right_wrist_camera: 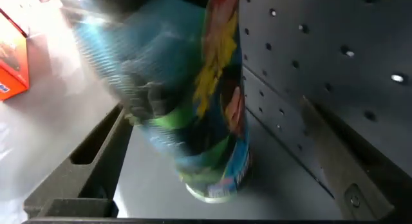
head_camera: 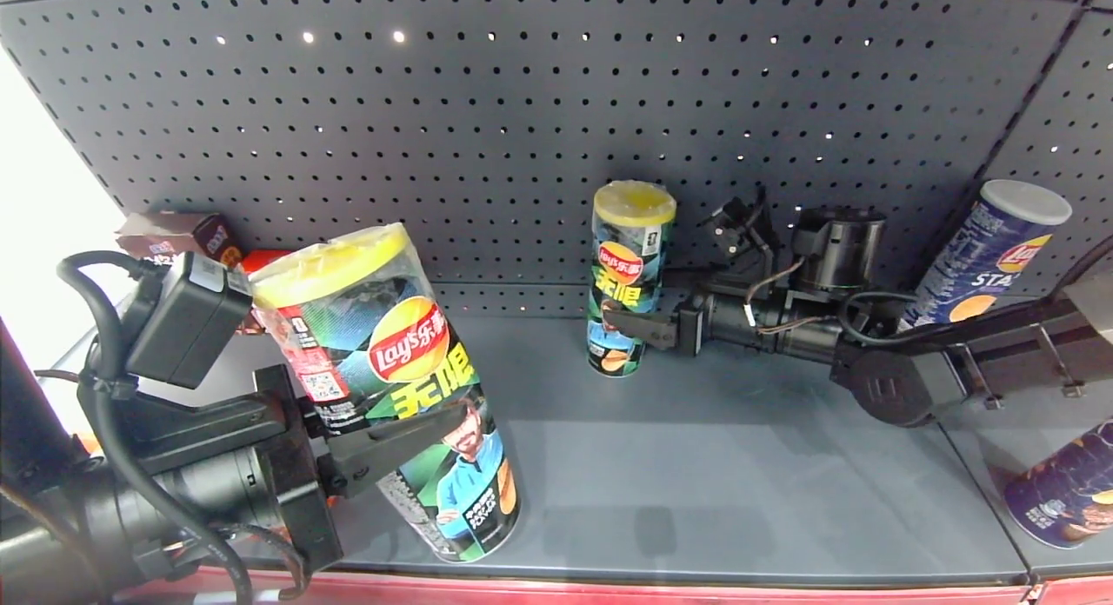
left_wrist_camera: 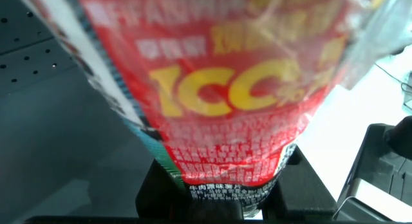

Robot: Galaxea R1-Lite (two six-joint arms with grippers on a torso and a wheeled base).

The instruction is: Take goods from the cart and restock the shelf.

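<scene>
My left gripper is shut on a tilted chips can with a yellow lid, low over the shelf's front left. Up close, that can's red side rises from between the gripper's fingers. A second chips can of the same kind stands upright on the grey shelf board at the back middle. My right gripper reaches in from the right and stands open around its lower half. In the right wrist view this can sits between the spread fingers with a gap on each side.
A blue chips can leans in the adjoining bay on the right, and a dark can lies below it. A brown box and an orange box sit at the back left. Pegboard closes the rear.
</scene>
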